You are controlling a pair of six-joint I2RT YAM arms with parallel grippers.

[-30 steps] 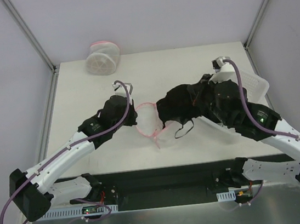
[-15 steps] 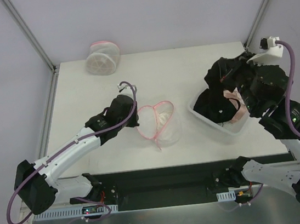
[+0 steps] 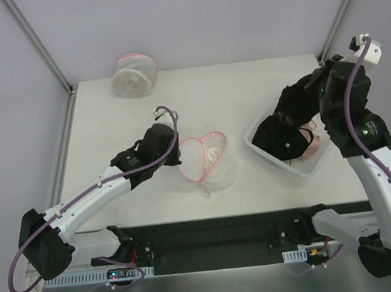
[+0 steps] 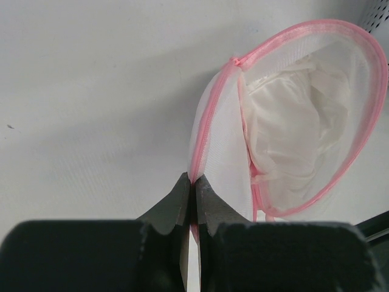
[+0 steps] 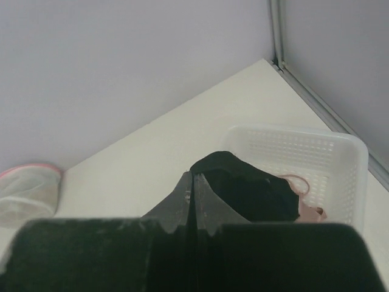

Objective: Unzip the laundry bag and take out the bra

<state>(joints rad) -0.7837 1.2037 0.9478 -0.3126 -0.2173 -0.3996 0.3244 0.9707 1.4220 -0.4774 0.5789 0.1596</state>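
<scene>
The laundry bag [image 3: 212, 162] lies at mid table, floppy white mesh with a pink zipper rim, its mouth open. In the left wrist view the bag [image 4: 222, 134] shows the whitish bra [image 4: 292, 134] inside it. My left gripper [image 3: 179, 152] is shut on the bag's pink rim, its fingertips pinching the zipper edge in the left wrist view [image 4: 194, 181]. My right gripper [image 3: 298, 95] is shut on a black garment [image 3: 281, 138] and holds it up over the white basket [image 3: 314, 168]. The right wrist view shows the gripper [image 5: 193, 176] with the black garment [image 5: 255, 194] at its tips.
A beige-pink bra [image 3: 313, 146] lies in the basket [image 5: 340, 152] under the black garment. A firmer drum-shaped mesh bag [image 3: 134, 75] stands at the table's far left edge and shows in the right wrist view [image 5: 27, 194]. Frame posts rise at both far corners.
My right gripper carried the black garment from beside the laundry bag rightwards to the basket and has risen above it. My left gripper kept its hold on the rim.
</scene>
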